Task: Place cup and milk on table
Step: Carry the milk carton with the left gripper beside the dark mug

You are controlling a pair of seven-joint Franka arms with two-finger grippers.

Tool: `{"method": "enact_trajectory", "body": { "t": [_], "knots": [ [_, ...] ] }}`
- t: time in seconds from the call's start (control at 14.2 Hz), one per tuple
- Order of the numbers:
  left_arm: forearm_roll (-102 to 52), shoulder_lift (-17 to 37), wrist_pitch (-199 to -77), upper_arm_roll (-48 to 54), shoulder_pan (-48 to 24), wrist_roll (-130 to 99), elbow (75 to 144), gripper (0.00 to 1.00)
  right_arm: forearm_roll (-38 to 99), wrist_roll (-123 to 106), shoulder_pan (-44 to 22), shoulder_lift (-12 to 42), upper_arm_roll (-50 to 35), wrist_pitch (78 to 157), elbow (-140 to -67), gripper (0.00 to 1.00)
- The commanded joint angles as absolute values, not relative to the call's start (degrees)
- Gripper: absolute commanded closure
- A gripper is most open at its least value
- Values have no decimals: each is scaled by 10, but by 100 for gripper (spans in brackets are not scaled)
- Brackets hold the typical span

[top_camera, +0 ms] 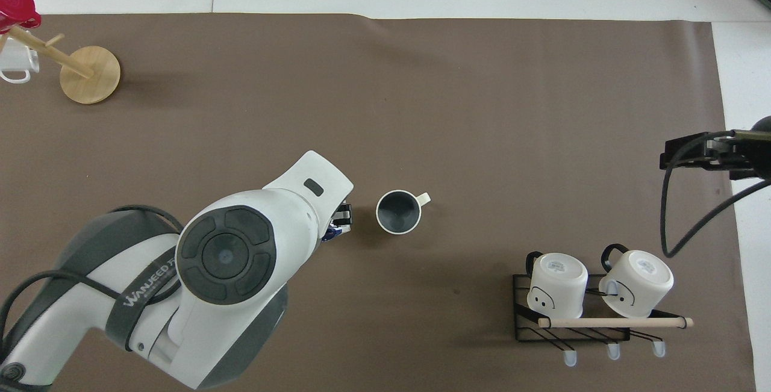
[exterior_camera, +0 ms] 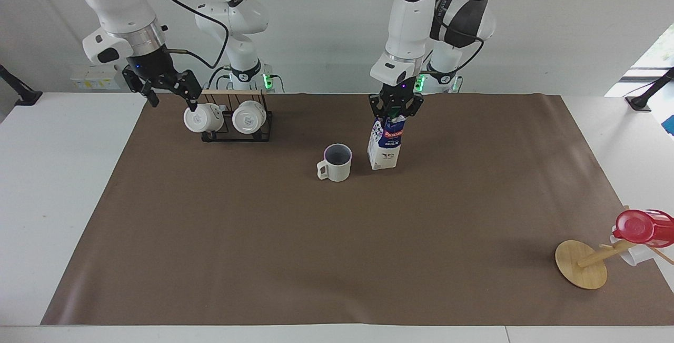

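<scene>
Off-white ribbed mug with squared handle and dark inside (exterior_camera: 337,163) (top_camera: 398,212) stands upright mid-table on the brown paper sheet covering the large white table (exterior_camera: 337,258) (top_camera: 421,97), toward the robots' edge, well clear of all edges. Tall gable-top milk carton, blue top, white bottom, red label (exterior_camera: 385,143) (top_camera: 331,234), sits just beside the mug, toward the left arm's end, a small gap between them; base looks down on the paper, slightly tilted. Left gripper (exterior_camera: 395,113) (top_camera: 342,218) clamped on the carton's top ridge. Right gripper (exterior_camera: 163,92), fingers spread, holds nothing, up over the table edge by the black wire rack with two glossy white mugs (exterior_camera: 237,120) (top_camera: 593,301), at the robots' edge toward the right arm's end. Upright wooden mug tree with red mug stands at the corner farthest from the robots, left arm's end. Wide bare paper farther from the robots than the mug.
</scene>
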State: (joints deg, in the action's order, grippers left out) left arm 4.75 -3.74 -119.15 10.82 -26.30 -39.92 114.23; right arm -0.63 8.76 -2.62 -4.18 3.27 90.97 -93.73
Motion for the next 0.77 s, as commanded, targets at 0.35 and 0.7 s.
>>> {"method": "enact_trajectory", "body": {
  "t": [0.35,0.7],
  "knots": [
    [108,-8,-1229,101,-305,-477,1154,56,-7,51,-22,-49,31,824,-882,0],
    [108,-11,-1260,101,-290,-457,1185,56,-7,42,-22,-48,31,835,-889,0]
  ]
}}
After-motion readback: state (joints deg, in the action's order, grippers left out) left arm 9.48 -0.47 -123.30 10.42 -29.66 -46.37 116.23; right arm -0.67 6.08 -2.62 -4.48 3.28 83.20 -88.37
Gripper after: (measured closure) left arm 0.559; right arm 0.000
